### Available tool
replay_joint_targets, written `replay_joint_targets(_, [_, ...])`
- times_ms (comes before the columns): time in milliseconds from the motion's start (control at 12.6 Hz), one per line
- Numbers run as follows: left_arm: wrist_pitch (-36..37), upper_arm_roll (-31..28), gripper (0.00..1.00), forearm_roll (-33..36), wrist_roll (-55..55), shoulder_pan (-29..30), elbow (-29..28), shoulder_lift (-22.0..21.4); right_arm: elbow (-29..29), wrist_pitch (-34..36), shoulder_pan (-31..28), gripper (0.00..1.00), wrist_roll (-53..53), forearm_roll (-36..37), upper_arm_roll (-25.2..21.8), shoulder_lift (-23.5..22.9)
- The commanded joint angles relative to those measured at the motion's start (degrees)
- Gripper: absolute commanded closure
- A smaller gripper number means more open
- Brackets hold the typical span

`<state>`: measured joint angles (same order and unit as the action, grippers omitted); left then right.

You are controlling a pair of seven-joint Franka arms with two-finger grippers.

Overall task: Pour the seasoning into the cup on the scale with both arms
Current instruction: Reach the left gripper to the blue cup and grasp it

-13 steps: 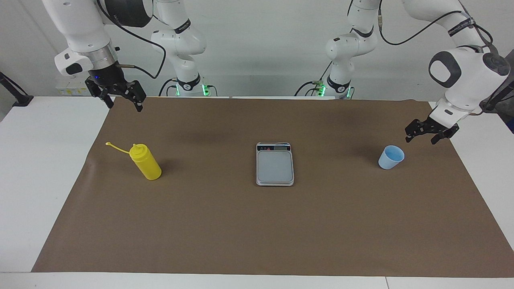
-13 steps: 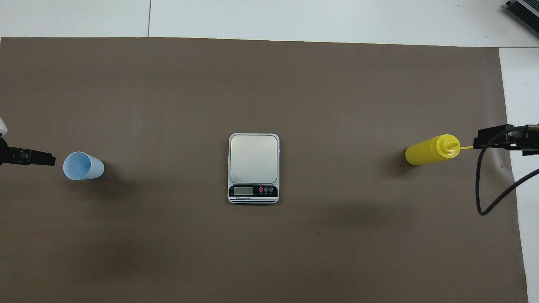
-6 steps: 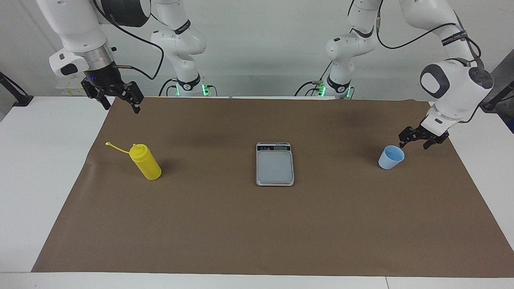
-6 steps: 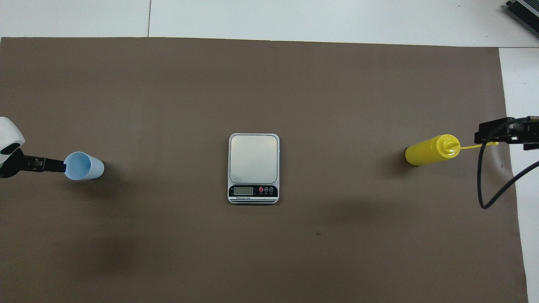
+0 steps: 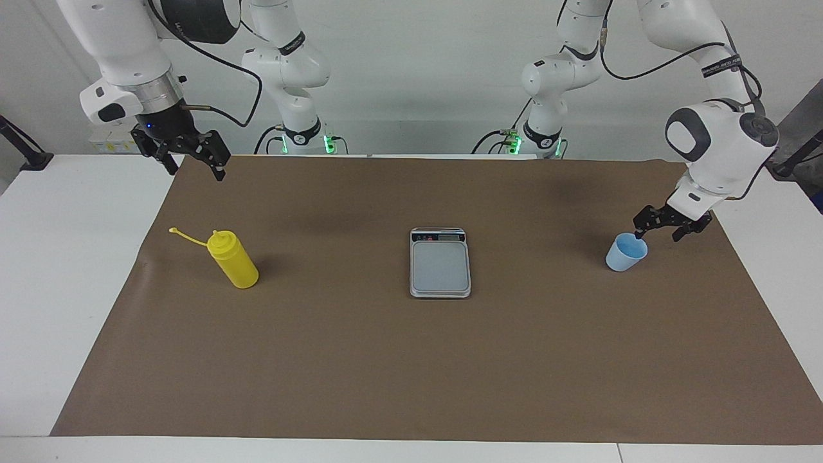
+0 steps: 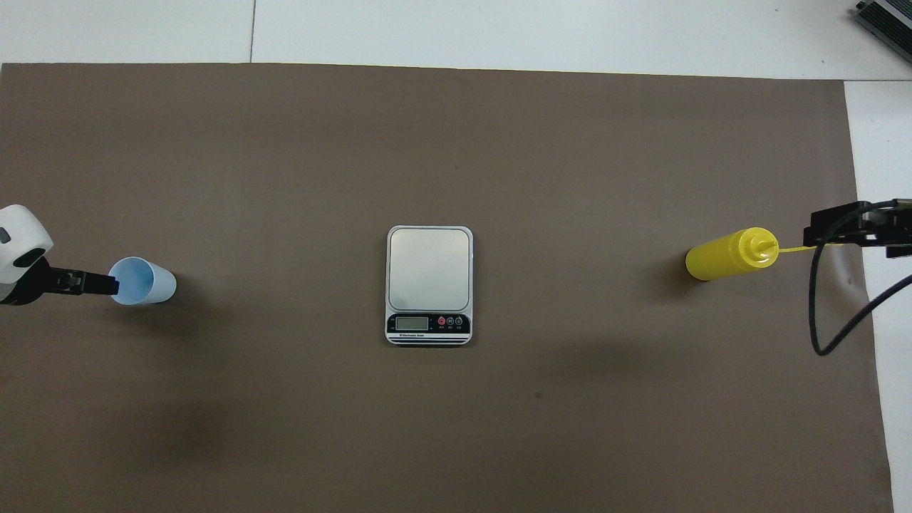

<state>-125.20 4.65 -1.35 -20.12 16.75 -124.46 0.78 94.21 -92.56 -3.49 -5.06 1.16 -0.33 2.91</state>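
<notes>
The scale point(image 5: 440, 262) lies flat at the middle of the brown mat point(image 5: 411, 360), its dark display strip on the edge toward the robots; its weighing plate is bare. The light blue cup point(image 5: 625, 252) stands upright on the mat toward the left arm's end of the table, well apart from the scale; the left gripper point(image 5: 657, 229) is low at the cup's rim, its fingers spread, one fingertip point(image 5: 638, 235) at or just inside the rim (whether it touches the plastic I cannot tell). The yellow seasoning bottle point(image 5: 233, 260) stands on the mat toward the right arm's end of the table, also well apart from the scale, its cap strap point(image 5: 186, 236) sticking out toward that end's edge; the right gripper point(image 5: 193, 161) hangs high in the air above the bottle, fingers spread and holding nothing, clear of the bottle.
</notes>
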Motion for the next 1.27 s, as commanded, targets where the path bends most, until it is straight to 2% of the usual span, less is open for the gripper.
replay_joint_targets(0, [-3.0, 0.3, 0.00, -0.8, -1.1, 0.6, -1.7, 0.4, -0.6, 0.8, -0.7, 0.00, -0.5, -0.7, 0.6, -0.3])
replay_joint_targets(555, [-5.6, 0.3, 0.00, -0.8, -1.1, 0.1, -3.3, 2.0, -0.6, 0.8, -0.9, 0.00, -0.6, -0.8, 0.5, -0.3])
replay_joint_targets(713, [-5.6, 0.3, 0.04, -0.7, -1.1, 0.2, -3.3, 2.1, -0.6, 0.8, -0.9, 0.00, -0.6, -0.8, 0.5, -0.3])
replay_joint_targets(872, [-5.5, 0.3, 0.12, -0.8, -1.1, 0.3, -3.4, 2.0, -0.6, 0.8, -0.9, 0.00, -0.6, -0.8, 0.5, -0.2])
replay_joint_targets(1189, [-5.2, 0.3, 0.35, -0.7, -0.8, -0.1, -3.5, 2.0, -0.5, 0.8, -0.9, 0.00, -0.6, -0.8, 0.5, -0.3])
